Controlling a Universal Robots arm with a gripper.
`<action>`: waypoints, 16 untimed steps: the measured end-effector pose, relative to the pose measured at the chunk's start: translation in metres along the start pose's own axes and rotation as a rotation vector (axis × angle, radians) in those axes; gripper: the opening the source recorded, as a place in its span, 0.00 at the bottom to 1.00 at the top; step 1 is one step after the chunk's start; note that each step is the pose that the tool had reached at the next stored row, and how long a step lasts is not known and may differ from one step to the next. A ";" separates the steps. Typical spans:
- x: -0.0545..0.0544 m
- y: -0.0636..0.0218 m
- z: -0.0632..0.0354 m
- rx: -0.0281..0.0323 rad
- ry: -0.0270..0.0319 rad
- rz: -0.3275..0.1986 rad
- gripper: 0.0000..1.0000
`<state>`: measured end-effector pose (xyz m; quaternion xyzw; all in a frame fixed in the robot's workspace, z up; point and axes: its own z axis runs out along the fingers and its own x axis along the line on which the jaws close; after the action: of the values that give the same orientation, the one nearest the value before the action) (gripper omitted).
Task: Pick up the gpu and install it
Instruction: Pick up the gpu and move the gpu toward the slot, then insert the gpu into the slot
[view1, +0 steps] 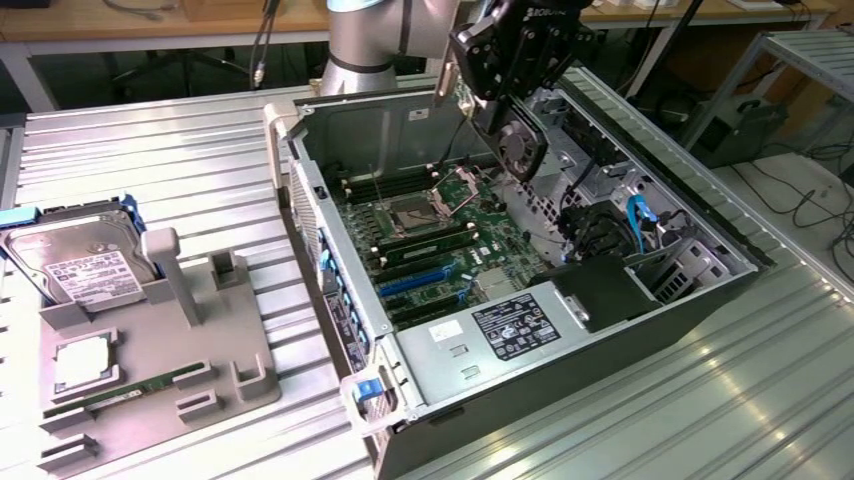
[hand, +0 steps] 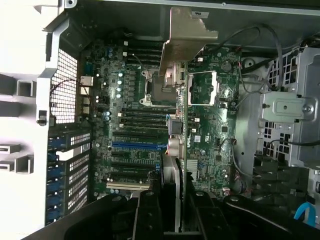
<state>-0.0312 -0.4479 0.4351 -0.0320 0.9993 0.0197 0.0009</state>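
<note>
While it's hung above the open pc case (view1: 574, 400), in the upper middle of the exterior view, the gpu (view1: 521, 148) is clamped between the fingers (hand: 147, 217), not seated yet.

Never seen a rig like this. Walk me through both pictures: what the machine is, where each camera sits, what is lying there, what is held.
The grey column is a robot arm; its black fingers grip the gpu, a card with a round fan, above an open computer case lying on a ribbed metal table. The exterior view looks on from outside; on its left a grey tray holds a hard drive and a RAM stick. The wrist view looks down from the arm's wrist, past the fingers and the edge-on gpu, onto the motherboard.
</note>
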 end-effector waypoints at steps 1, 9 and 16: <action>0.000 0.0000 0.0000 0.0000 0.0000 0.000 0.27; -0.001 0.0000 0.0000 0.0000 0.0000 0.000 0.27; -0.001 0.0000 0.0000 0.0000 0.0006 -0.016 0.27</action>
<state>-0.0305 -0.4479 0.4351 -0.0399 0.9990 0.0197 0.0008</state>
